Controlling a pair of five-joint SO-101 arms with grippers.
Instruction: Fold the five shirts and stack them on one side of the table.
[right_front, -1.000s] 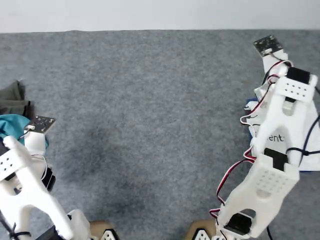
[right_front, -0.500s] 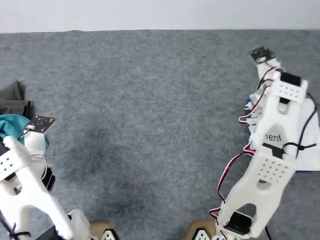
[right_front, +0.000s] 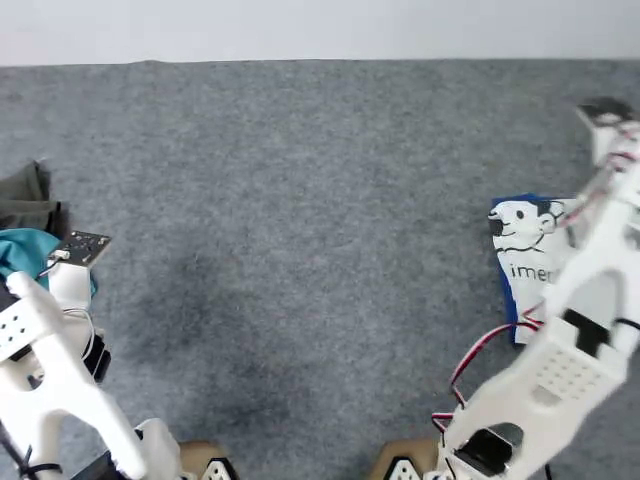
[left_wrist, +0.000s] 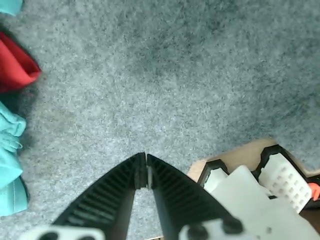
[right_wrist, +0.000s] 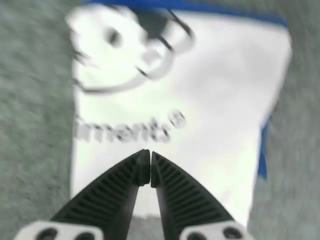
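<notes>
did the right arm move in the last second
Yes. In the high view the right arm has swung toward the table's right edge, uncovering the left part of the folded white shirt it hung over before.

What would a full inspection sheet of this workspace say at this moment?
Surface: grey mat, flat, covering the table.
Job's things: folded white and blue shirt lying flat at one side; teal shirt, dark grey shirt and red shirt bunched at the opposite side.
Clutter: nothing seen.
Grippers: left gripper shut and empty over bare mat; right gripper shut and empty over the folded shirt.
Cables: red, white and black wires run along the right arm.
Surroundings: pale wall beyond the far edge.
</notes>
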